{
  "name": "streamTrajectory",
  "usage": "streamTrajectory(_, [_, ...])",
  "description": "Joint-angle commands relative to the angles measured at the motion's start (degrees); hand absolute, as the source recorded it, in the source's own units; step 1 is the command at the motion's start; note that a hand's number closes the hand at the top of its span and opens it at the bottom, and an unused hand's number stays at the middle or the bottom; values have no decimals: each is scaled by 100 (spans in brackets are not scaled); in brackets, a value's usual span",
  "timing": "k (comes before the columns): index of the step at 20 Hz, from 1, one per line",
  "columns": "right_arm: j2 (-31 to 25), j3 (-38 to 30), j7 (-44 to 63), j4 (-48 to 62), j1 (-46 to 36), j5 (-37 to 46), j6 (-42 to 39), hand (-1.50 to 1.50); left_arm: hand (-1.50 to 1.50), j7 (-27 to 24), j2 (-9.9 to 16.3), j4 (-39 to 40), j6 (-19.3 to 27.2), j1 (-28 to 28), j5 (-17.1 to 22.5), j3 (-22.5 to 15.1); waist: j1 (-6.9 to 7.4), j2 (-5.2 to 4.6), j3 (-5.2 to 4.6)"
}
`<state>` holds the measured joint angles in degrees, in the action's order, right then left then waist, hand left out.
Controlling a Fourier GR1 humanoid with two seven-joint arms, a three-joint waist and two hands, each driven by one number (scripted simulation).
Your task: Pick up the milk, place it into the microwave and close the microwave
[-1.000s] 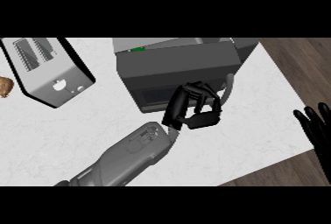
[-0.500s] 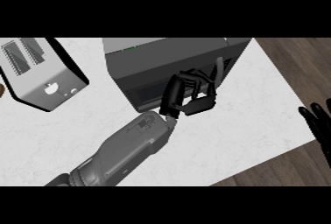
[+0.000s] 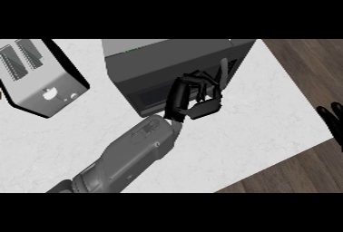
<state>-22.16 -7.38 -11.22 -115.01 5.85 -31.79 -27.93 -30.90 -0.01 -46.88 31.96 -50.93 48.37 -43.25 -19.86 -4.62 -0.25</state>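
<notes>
From the head view I record a white marbled counter with wood floor showing past its edge at 3 and 5 o'clock. The microwave stands at 12 o'clock, a dark grey box; its door faces toward 6 o'clock, and I cannot tell whether it is fully latched or slightly ajar. A silver toaster with two slots sits at 10 o'clock, well apart from the microwave.

My left hand lies at the centre, its grey forearm running in from 7 o'clock. The hand rests against the microwave's front near the right end of the door. Its fingers are curled, the thumb bent toward them; I see nothing held between them.

My right hand shows only at the 3 o'clock edge, over the counter's border; its fingers point up and look straight, holding nothing.

The milk shows nowhere on the counter. I cannot tell whether it sits inside the microwave, as the interior is hidden from this angle
</notes>
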Motion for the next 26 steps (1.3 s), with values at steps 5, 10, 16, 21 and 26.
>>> streamTrajectory(5, [-98,-71,181,-104,-111,-285,59,-150,150,-178,1,440,-108,-381,282,119,-119,-76,2])
streamTrajectory(10, [-177,-156,251,-139,-117,-399,71,-150,150,-391,1,553,-103,-342,374,98,-119,-76,8])
streamTrajectory(16, [-290,-230,384,-179,-176,-558,103,-150,150,-494,1,605,-130,-391,545,78,-164,-88,5])
streamTrajectory(21, [-384,-286,480,-159,-229,-719,96,-150,150,-580,1,626,-132,-477,666,55,-158,-83,12])
streamTrajectory(26, [-465,-261,527,-233,-338,-897,8,-150,150,-743,1,687,-149,-453,722,-32,-138,-104,12])
